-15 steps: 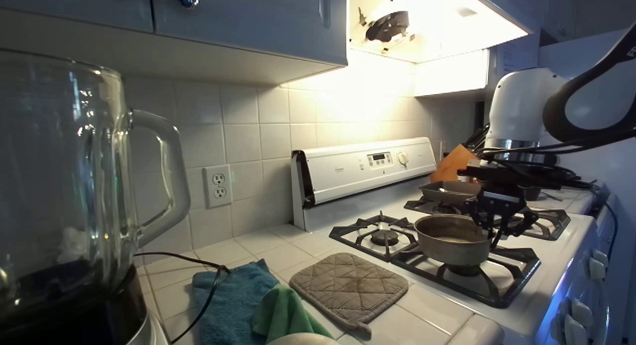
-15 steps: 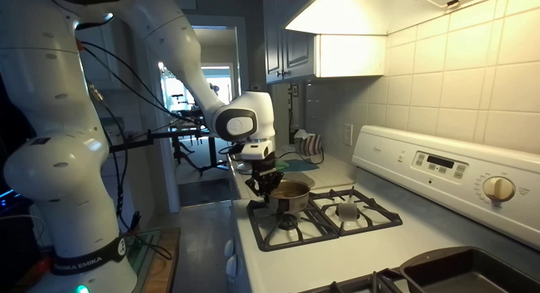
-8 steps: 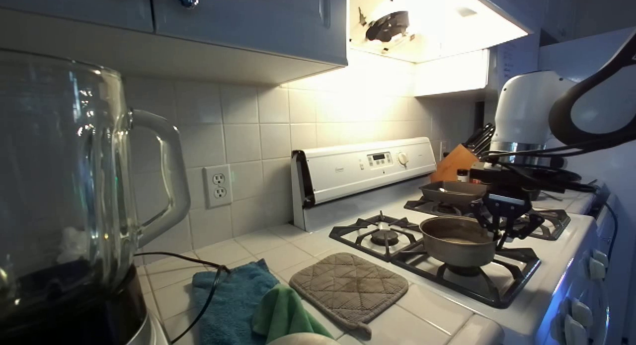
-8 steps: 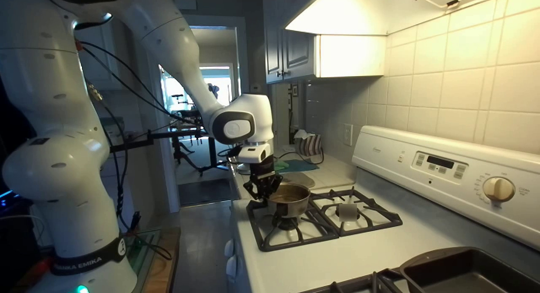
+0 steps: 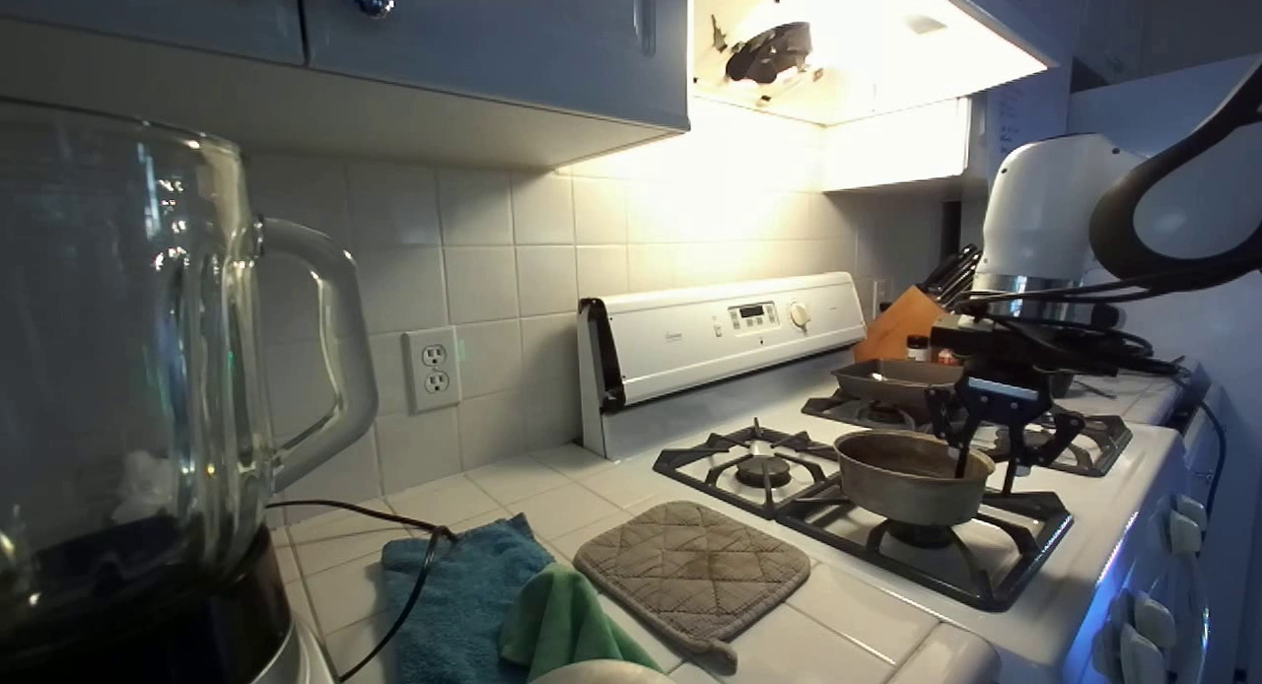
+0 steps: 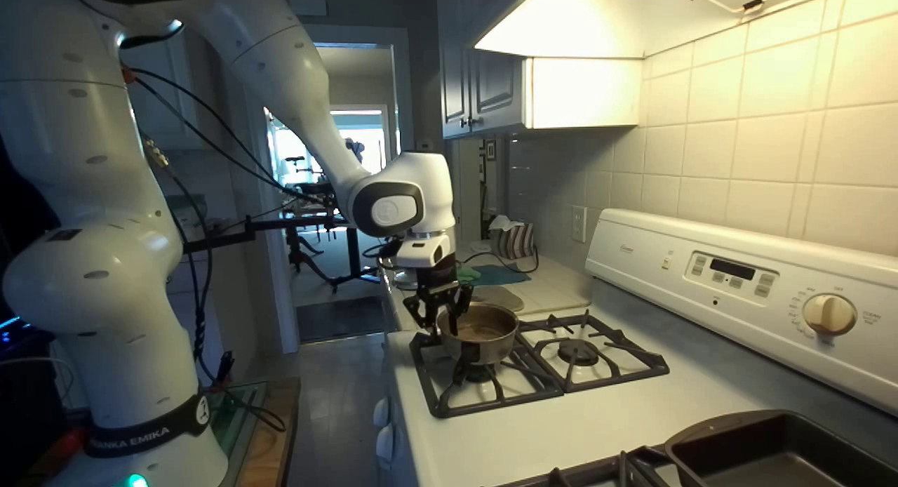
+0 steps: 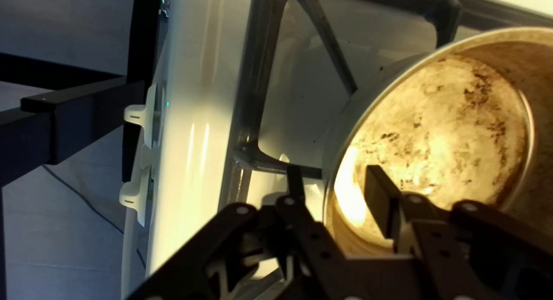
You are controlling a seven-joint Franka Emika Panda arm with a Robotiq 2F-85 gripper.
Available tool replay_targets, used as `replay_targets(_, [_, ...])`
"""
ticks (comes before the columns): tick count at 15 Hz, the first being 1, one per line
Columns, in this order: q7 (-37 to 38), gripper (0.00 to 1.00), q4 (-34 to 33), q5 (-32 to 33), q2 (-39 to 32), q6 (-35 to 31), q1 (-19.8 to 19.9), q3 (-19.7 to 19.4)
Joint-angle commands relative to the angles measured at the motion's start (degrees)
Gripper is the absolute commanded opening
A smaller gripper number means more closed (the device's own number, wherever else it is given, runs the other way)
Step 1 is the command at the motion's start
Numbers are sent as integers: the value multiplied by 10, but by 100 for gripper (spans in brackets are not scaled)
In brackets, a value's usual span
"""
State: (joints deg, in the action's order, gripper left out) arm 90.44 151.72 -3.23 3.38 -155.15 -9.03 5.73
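A worn metal pot (image 5: 912,497) sits upright on the front burner grate (image 6: 491,403) of a white stove. Its stained bare bottom (image 7: 449,131) shows in the wrist view. My gripper (image 7: 335,174) points down over the pot's rim with its jaws apart. One finger (image 7: 380,200) is inside the pot and the other finger (image 7: 295,183) outside the wall, with the rim between them. In the wrist view a gap shows between each finger and the rim, so nothing is gripped. The pot's handle cannot be made out.
A quilted pot holder (image 5: 693,571), blue towel (image 5: 458,605) and green cloth (image 5: 562,620) lie on the tiled counter. A glass blender (image 5: 128,349) stands there too. A dark baking pan (image 6: 786,466) rests on the other grate, near a knife block (image 5: 899,324). The control panel (image 6: 736,283) rises behind.
My jaws were closed on the pot's rim and have now come apart. In both exterior views the pot has shifted a little lower, the gripper staying at its rim.
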Motion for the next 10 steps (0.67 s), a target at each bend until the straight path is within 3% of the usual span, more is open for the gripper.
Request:
replay_targets(1, [28,74,11,22,39,2,11,20])
replay_targets(5, [39,100,1,53,67,22,15,41])
replay_targets(10, [1,100,-42,90,73,74,12,68])
